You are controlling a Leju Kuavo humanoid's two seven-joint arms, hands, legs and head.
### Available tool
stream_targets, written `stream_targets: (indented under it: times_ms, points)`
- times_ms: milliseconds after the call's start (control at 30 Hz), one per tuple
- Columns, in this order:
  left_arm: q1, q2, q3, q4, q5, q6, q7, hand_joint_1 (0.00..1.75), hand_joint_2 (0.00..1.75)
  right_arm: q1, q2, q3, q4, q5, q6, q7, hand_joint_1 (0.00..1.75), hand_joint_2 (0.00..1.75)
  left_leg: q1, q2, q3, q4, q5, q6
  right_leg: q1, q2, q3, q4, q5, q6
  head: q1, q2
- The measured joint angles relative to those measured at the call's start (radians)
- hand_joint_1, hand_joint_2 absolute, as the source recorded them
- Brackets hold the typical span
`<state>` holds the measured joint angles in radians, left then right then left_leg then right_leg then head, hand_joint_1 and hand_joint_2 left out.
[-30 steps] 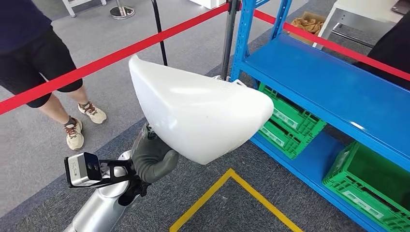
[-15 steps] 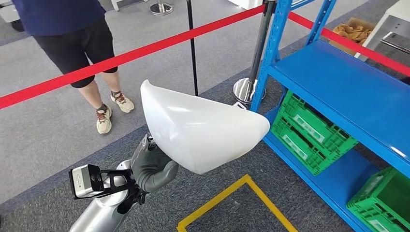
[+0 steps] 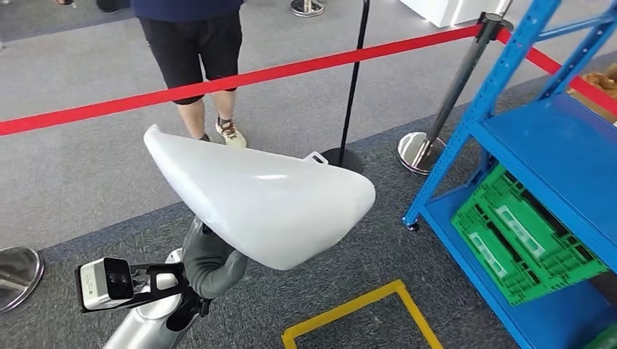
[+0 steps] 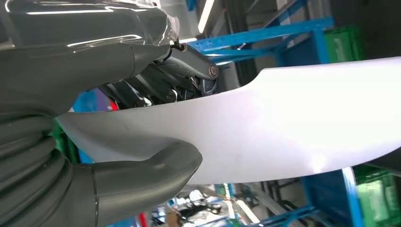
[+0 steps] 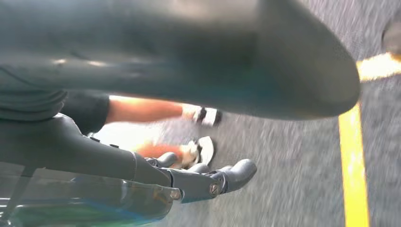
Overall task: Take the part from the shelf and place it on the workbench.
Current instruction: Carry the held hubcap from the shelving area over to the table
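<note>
Left hand [image 3: 211,262] fingers [image 4: 189,82] and thumb clamp near edge of white part [image 3: 269,200]; part held in air, off blue shelf [image 3: 560,153], which stands to part's right. Right hand [image 5: 208,182] hangs over floor, fingers loosely extended, grasping nothing. Carry step: long shell overhangs far beyond grip, so judge it prone to swing; firm clamp and level hold advisable. Red rope [image 3: 240,80] and person [image 3: 193,51] lie beyond part; wide berth wise. Surface not visible.
</note>
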<state>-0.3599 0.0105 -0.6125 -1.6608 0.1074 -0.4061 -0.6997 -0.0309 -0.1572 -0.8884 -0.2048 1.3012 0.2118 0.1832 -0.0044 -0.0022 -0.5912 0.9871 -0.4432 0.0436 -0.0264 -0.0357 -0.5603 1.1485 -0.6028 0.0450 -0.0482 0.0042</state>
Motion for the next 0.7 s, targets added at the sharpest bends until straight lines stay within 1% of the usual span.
stream_targets:
  times_ms: [33, 67, 100, 133, 167, 200, 233, 267, 300, 333, 367, 400, 433, 467, 500, 533, 567, 600, 633, 667, 700]
  points:
    - [0.003, -0.001, 0.001, -0.001, 0.000, -0.005, 0.000, 1.75, 1.75, 0.003, -0.011, -0.004, 0.000, 0.000, -0.003, -0.001, 0.00, 0.00, -0.001, -0.015, 0.000, 0.000, 0.001, 0.003, 0.001, 0.020, -0.039, 0.075, -0.027, 0.001, 0.002, 0.000]
    - [0.007, -0.003, 0.001, -0.001, 0.000, -0.010, 0.000, 1.75, 1.75, 0.007, -0.021, -0.006, 0.000, 0.000, -0.005, -0.002, 0.00, 0.00, -0.001, -0.030, 0.000, 0.000, 0.001, 0.003, 0.001, 0.030, -0.072, 0.132, -0.041, 0.001, 0.004, 0.000]
    - [0.010, -0.003, 0.001, -0.001, 0.000, -0.015, 0.000, 1.75, 1.75, 0.009, -0.029, -0.008, -0.001, 0.000, -0.006, -0.003, 0.00, 0.00, -0.002, -0.046, 0.000, 0.001, 0.001, 0.003, 0.001, 0.033, -0.088, 0.150, -0.034, 0.001, 0.005, 0.000]
    - [0.012, -0.004, 0.002, -0.001, 0.000, -0.020, 0.000, 1.75, 1.75, 0.011, -0.036, -0.010, -0.001, 0.000, -0.008, -0.004, 0.00, 0.00, -0.001, -0.061, 0.002, 0.002, 0.001, 0.003, -0.001, 0.035, -0.083, 0.124, -0.006, 0.001, 0.006, 0.000]
    - [0.013, -0.005, 0.002, -0.001, 0.000, -0.026, 0.000, 1.75, 1.75, 0.011, -0.041, -0.013, -0.002, 0.000, -0.010, -0.006, 0.00, 0.00, 0.000, -0.076, 0.003, 0.004, 0.001, 0.001, -0.004, 0.043, -0.060, 0.059, 0.035, 0.001, 0.007, 0.000]
    - [0.013, -0.006, 0.002, -0.002, 0.001, -0.034, 0.000, 1.75, 1.75, 0.011, -0.046, -0.016, -0.002, 0.000, -0.013, -0.009, 0.00, 0.00, 0.002, -0.090, 0.002, 0.009, 0.000, -0.003, -0.009, 0.066, -0.029, -0.016, 0.071, 0.003, 0.008, 0.000]
    - [0.013, -0.007, 0.002, -0.002, 0.003, -0.041, 0.000, 1.75, 1.75, 0.011, -0.050, -0.019, -0.003, 0.000, -0.015, -0.011, 0.00, 0.00, 0.001, -0.104, -0.002, 0.015, -0.002, -0.008, -0.012, 0.087, -0.004, -0.079, 0.096, 0.004, 0.008, 0.000]
    - [0.013, -0.008, 0.002, -0.002, 0.004, -0.048, 0.000, 1.75, 1.75, 0.011, -0.053, -0.022, -0.003, 0.000, -0.018, -0.013, 0.00, 0.00, 0.001, -0.116, -0.007, 0.021, -0.003, -0.014, -0.014, 0.103, 0.011, -0.117, 0.107, 0.004, 0.008, 0.000]
    - [0.013, -0.009, 0.002, -0.003, 0.006, -0.053, 0.000, 1.75, 1.75, 0.010, -0.056, -0.024, -0.004, 0.000, -0.019, -0.014, 0.00, 0.00, 0.001, -0.127, -0.013, 0.023, -0.003, -0.020, -0.013, 0.111, 0.016, -0.129, 0.106, 0.000, 0.008, 0.000]
    - [0.013, -0.010, 0.003, -0.003, 0.006, -0.055, 0.000, 1.75, 1.75, 0.009, -0.058, -0.025, -0.004, 0.000, -0.020, -0.015, 0.00, 0.00, 0.002, -0.138, -0.016, 0.023, -0.001, -0.027, -0.009, 0.100, 0.017, -0.130, 0.106, -0.006, 0.008, 0.000]
    - [0.014, -0.011, 0.004, -0.004, 0.006, -0.057, 0.000, 1.75, 1.75, 0.008, -0.061, -0.025, -0.005, 0.000, -0.020, -0.015, 0.00, 0.00, 0.005, -0.143, -0.019, 0.022, 0.002, -0.032, -0.008, 0.087, 0.018, -0.129, 0.108, -0.012, 0.008, 0.000]
    - [0.014, -0.011, 0.005, -0.004, 0.007, -0.057, 0.000, 1.75, 1.75, 0.007, -0.063, -0.025, -0.006, 0.000, -0.020, -0.015, 0.00, 0.00, 0.005, -0.129, -0.024, 0.028, -0.002, -0.036, -0.007, 0.075, 0.020, -0.130, 0.110, -0.019, 0.007, 0.000]
    - [0.014, -0.011, 0.005, -0.005, 0.007, -0.057, 0.000, 1.75, 1.75, 0.005, -0.065, -0.026, -0.006, 0.000, -0.020, -0.016, 0.00, 0.00, 0.004, -0.101, -0.035, 0.048, -0.016, -0.040, -0.007, 0.063, 0.021, -0.131, 0.112, -0.026, 0.004, 0.000]
    - [0.014, -0.012, 0.006, -0.006, 0.007, -0.058, 0.000, 1.75, 1.75, 0.005, -0.066, -0.026, -0.007, 0.000, -0.021, -0.016, 0.00, 0.00, 0.003, -0.066, -0.056, 0.091, -0.041, -0.042, -0.006, 0.050, 0.020, -0.132, 0.114, -0.031, 0.002, 0.000]
    - [0.014, -0.013, 0.006, -0.006, 0.008, -0.060, 0.000, 1.75, 1.75, 0.006, -0.069, -0.027, -0.007, 0.000, -0.022, -0.017, 0.00, 0.00, 0.003, -0.031, -0.088, 0.155, -0.076, -0.045, -0.003, 0.037, 0.019, -0.132, 0.114, -0.035, -0.001, 0.000]
    - [0.014, -0.013, 0.005, -0.006, 0.009, -0.062, 0.000, 1.75, 1.75, 0.009, -0.070, -0.027, -0.007, 0.001, -0.024, -0.018, 0.00, 0.00, 0.004, -0.015, -0.123, 0.229, -0.109, -0.047, 0.000, 0.022, 0.018, -0.132, 0.113, -0.037, -0.002, 0.000]
    - [0.015, -0.014, 0.005, -0.006, 0.010, -0.065, 0.000, 1.75, 1.75, 0.011, -0.072, -0.028, -0.008, 0.004, -0.026, -0.019, 0.00, 0.00, 0.005, -0.008, -0.153, 0.291, -0.132, -0.047, 0.002, 0.006, 0.016, -0.131, 0.113, -0.038, -0.002, 0.000]
    - [0.016, -0.014, 0.004, -0.007, 0.011, -0.067, 0.000, 1.75, 1.75, 0.012, -0.074, -0.028, -0.008, 0.009, -0.027, -0.021, 0.00, 0.00, 0.006, -0.007, -0.167, 0.322, -0.137, -0.047, 0.003, -0.010, 0.015, -0.131, 0.113, -0.038, -0.002, 0.000]
    - [0.017, -0.014, 0.004, -0.008, 0.011, -0.069, 0.001, 1.75, 1.75, 0.011, -0.076, -0.028, -0.008, 0.014, -0.028, -0.023, 0.00, 0.00, 0.005, -0.005, -0.160, 0.311, -0.124, -0.045, 0.004, -0.024, 0.016, -0.131, 0.112, -0.038, -0.002, 0.000]
    - [0.018, -0.014, 0.004, -0.011, 0.011, -0.069, 0.002, 1.75, 1.75, 0.008, -0.077, -0.028, -0.008, 0.019, -0.027, -0.024, 0.00, 0.00, 0.005, 0.001, -0.129, 0.258, -0.096, -0.042, 0.005, -0.038, 0.017, -0.131, 0.111, -0.038, -0.002, 0.000]
    - [0.018, -0.014, 0.003, -0.015, 0.011, -0.070, 0.004, 1.75, 1.75, 0.005, -0.079, -0.028, -0.008, 0.025, -0.025, -0.024, 0.00, 0.00, 0.002, 0.020, -0.084, 0.180, -0.066, -0.037, 0.005, -0.050, 0.019, -0.131, 0.110, -0.037, -0.002, 0.000]
